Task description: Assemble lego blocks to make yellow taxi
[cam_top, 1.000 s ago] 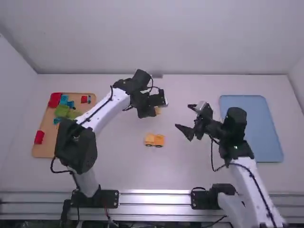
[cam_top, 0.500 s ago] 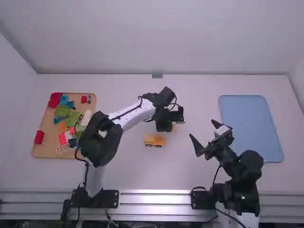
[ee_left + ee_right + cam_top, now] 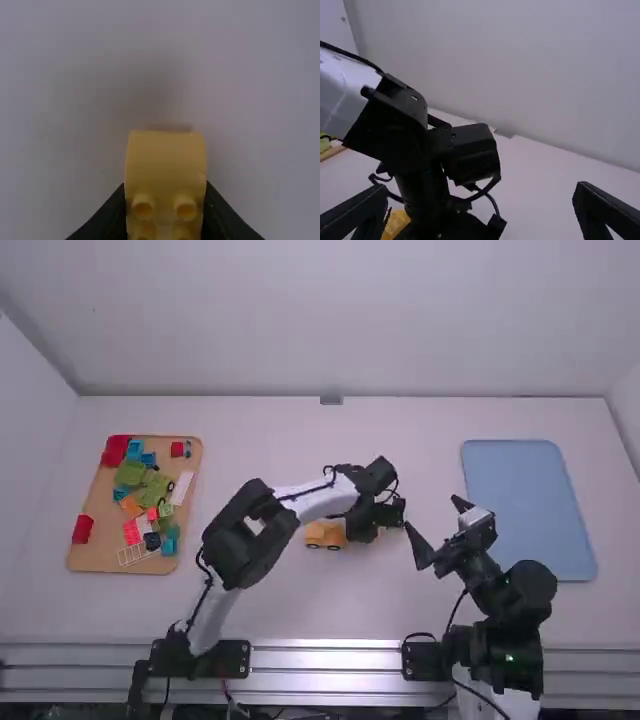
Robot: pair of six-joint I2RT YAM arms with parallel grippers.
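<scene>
Twelve o'clock is taken as away from the high camera. A yellow block (image 3: 165,162) is pinched between the fingers of the left gripper (image 3: 166,195), studs turned to the wrist camera. The wheeled yellow body (image 3: 324,534) is seen on the table, just at that gripper's nine o'clock side; whether the two touch cannot be told. The right gripper (image 3: 432,513), at the body's three o'clock, is spread and empty.

Main risk, as judged: the body being nudged or tipped on its wheels if the block is brought in low from three o'clock, as no bracing is given. Studs may be missed if the block is seated askew; a tilt could be caused by the grip lying along its sides. With pressing, slip in the fingers or rolling towards nine o'clock is possible. Crowding is also to be expected should the right gripper be brought in to steady.
</scene>
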